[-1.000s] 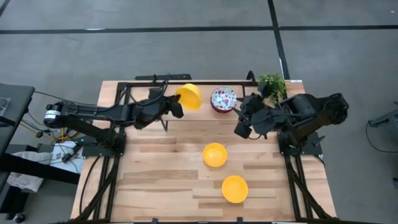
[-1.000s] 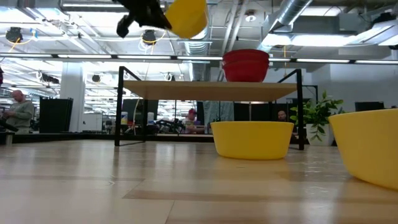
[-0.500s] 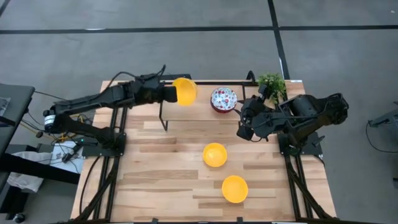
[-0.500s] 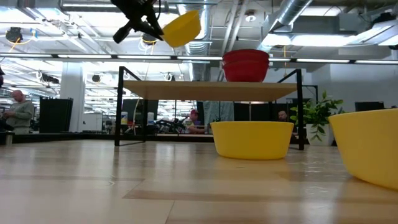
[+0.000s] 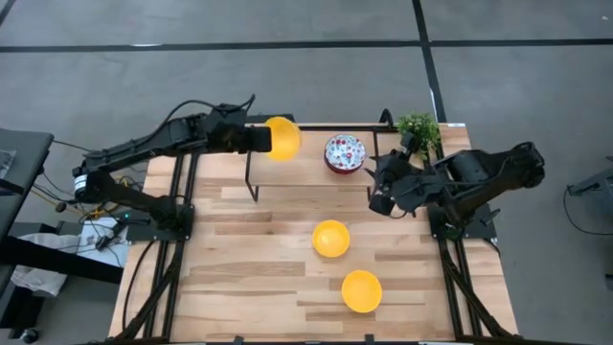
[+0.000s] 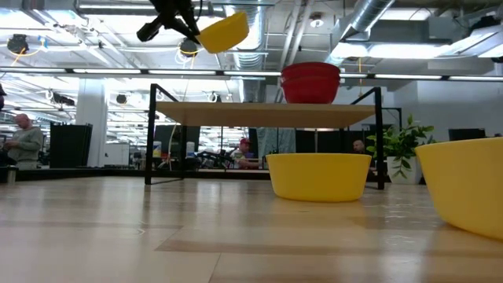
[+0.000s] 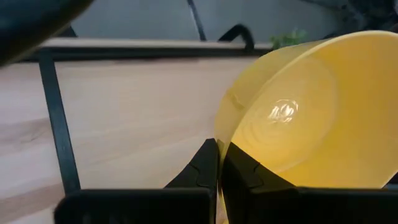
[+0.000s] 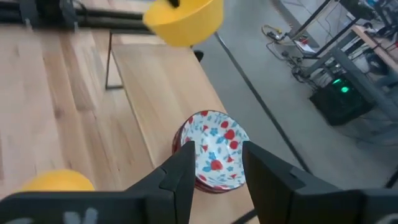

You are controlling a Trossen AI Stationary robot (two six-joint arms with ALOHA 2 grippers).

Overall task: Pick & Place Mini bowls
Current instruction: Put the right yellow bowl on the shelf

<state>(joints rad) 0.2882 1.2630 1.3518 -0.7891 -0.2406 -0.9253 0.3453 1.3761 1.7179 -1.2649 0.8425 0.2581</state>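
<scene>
My left gripper (image 5: 259,139) is shut on a plain yellow mini bowl (image 5: 282,138), high above the left half of the raised shelf (image 5: 306,168) at the table's far edge; the low view shows that bowl (image 6: 224,31) well above the shelf board. A stack of red bowls with a floral inside (image 5: 345,152) stands on the shelf. Two more yellow bowls (image 5: 330,238) (image 5: 362,290) rest on their bases on the table. My right gripper (image 5: 380,195) hovers open just right of and nearer than the red stack, which shows between its fingers (image 8: 214,149). My left gripper pinches the yellow bowl's rim (image 7: 225,134) on the side nearest the arm, one finger (image 7: 204,168) outside the wall and the other (image 7: 242,171) inside. The fingers slant down from the table's left. The bowl is lifted clear above the shelf and tilted.
A green plant (image 5: 419,129) stands at the shelf's far right corner, close to my right arm. The shelf's black frame legs (image 5: 251,177) stand on the table. Bare wood lies on the table's left half and near the front edge.
My left arm has stretched out and carried the yellow bowl a little toward the far edge and the left, over the shelf, still shut on it; the bowl has tipped to a flatter tilt. My right gripper has drifted slightly toward the right.
</scene>
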